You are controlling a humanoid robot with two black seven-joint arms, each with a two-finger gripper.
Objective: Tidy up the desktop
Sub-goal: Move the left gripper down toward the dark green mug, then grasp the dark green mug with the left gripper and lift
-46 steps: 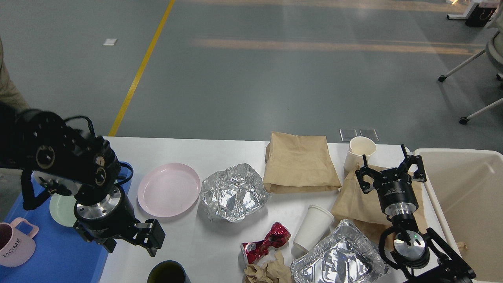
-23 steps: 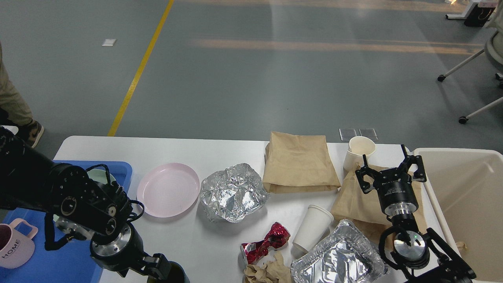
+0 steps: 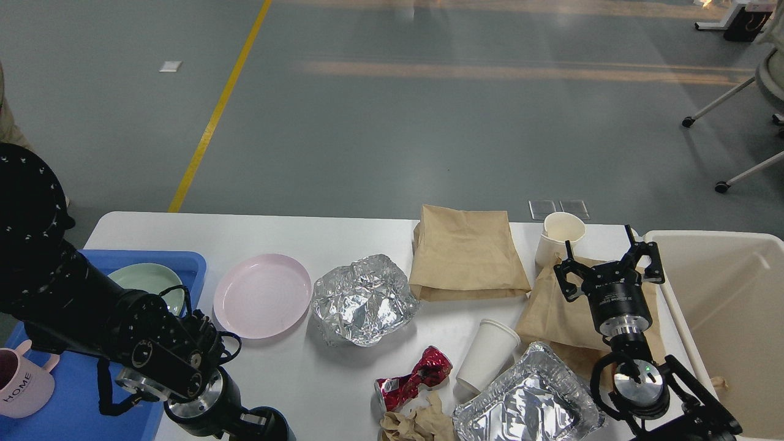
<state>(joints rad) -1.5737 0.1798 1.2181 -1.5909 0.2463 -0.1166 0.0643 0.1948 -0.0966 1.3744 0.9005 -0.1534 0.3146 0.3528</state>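
The white desktop (image 3: 343, 233) carries litter and dishes. My left gripper (image 3: 252, 422) is low at the near edge, right by a dark cup (image 3: 280, 425); its fingers are dark and cut off by the frame edge, so I cannot tell how they stand. My right gripper (image 3: 607, 263) is open and empty, hovering over a brown paper bag (image 3: 554, 318) just in front of an upright paper cup (image 3: 562, 233). A pink plate (image 3: 263, 295), crumpled foil (image 3: 364, 300), a second paper bag (image 3: 465, 251), a tipped paper cup (image 3: 488, 355), a crushed red can (image 3: 413, 375) and a foil tray (image 3: 527, 407) lie about.
A blue tray (image 3: 79, 398) at the left holds a green plate (image 3: 147, 278) and a pink mug (image 3: 21, 384). A deep beige bin (image 3: 677, 318) stands at the right. Crumpled brown paper (image 3: 416, 424) lies at the near edge. Office chair legs (image 3: 735, 98) stand far right.
My left arm has swung down and toward the near edge, its gripper now by the dark cup; the green plate in the tray is uncovered. The right arm has not moved.
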